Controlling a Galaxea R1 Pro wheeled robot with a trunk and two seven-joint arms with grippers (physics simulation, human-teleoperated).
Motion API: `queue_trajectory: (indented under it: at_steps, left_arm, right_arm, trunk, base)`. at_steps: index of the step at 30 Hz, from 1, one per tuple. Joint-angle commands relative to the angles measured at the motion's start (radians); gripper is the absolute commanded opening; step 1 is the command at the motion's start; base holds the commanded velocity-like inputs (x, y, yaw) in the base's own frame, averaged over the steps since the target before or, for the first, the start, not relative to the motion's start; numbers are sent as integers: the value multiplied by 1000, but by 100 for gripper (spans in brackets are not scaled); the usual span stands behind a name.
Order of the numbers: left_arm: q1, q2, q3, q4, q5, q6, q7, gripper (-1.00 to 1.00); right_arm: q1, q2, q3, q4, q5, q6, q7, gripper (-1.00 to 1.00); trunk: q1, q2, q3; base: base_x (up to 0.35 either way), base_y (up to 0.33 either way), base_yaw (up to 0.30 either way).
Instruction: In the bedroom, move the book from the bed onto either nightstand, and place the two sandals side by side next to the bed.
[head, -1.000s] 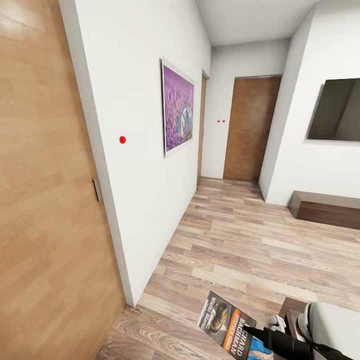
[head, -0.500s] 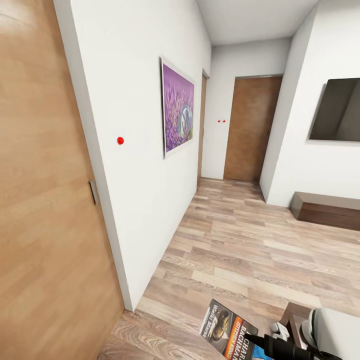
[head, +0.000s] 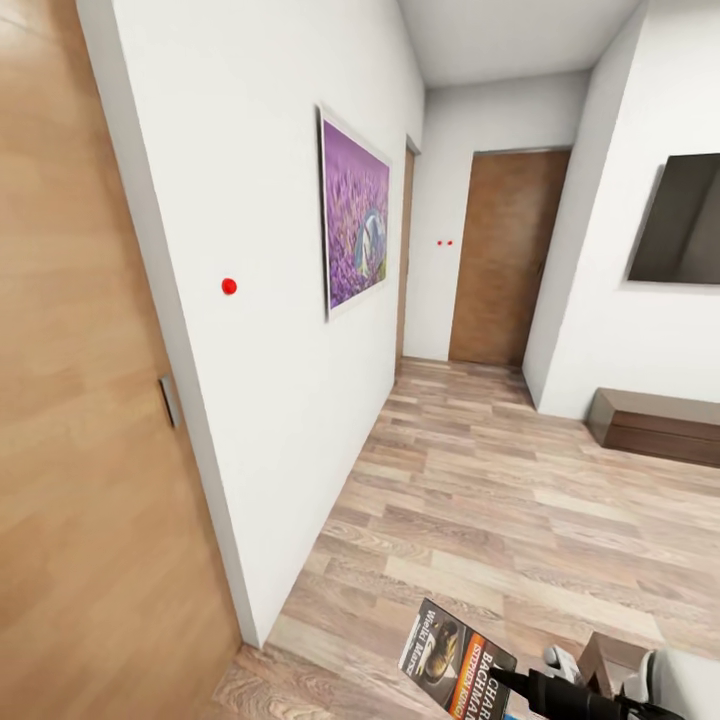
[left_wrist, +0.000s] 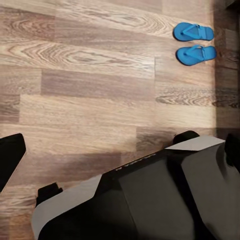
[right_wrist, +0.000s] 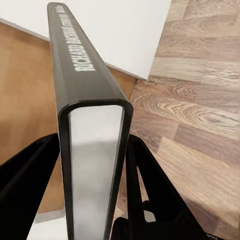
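Fingers, right: right gripper (right_wrist: 92, 165) has its two black fingers (right_wrist: 25, 172) clamped on either side of the book (right_wrist: 90, 125), pressing both covers, so it's got a solid hold.
Fingers, left: left gripper, honestly can't tell. One dark finger tip (left_wrist: 9, 159) pokes in at the edge of the left wrist view and a big dark shape fills much of the lower part.
Book: held spine-up, low and near in the head view (head: 455, 658), orange band and "Bachman" lettering facing up, hanging over the wood-plank floor (head: 500, 500).
Sandals: two blue sandals (left_wrist: 194, 43) lying flat on the floor, side by side, just apart.
Room: white wall with a purple painting (head: 353, 228) on the left, wooden door (head: 505, 255) at the far end, dark TV (head: 680, 220) on the right above a long dark bench (head: 655, 425).
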Motion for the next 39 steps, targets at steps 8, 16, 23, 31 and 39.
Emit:
queue_trajectory:
  at_steps: [8,16,23,31,39]
  left_arm:
    - [0,0,-8,1,4,-5,-1,100]
    - [0,0,-8,1,4,-6,-1,100]
    - [0,0,-8,1,4,-6,-1,100]
    - [0,0,-8,1,4,-6,-1,100]
    - [0,0,-8,1,4,-6,-1,100]
  right_arm:
    - [-1,-1,-11,1,8,7,2,-100]
    - [-1,-1,-11,1,8,7,2,-100]
    - [-1,-1,-11,1,8,7,2,-100]
    - [-1,-1,-11,1,8,7,2,-100]
    - [-1,-1,-11,1,8,7,2,-100]
  trunk:
    - [1,-1,0]
    - [1,-1,0]
    - [1,-1,-1]
    - [1,-1,-12]
    - [1,-1,-25]
  base:
    - [330,0,0]
    - [235,0,0]
    - [25,0,0]
    - [1,0,0]
    - [0,0,0]
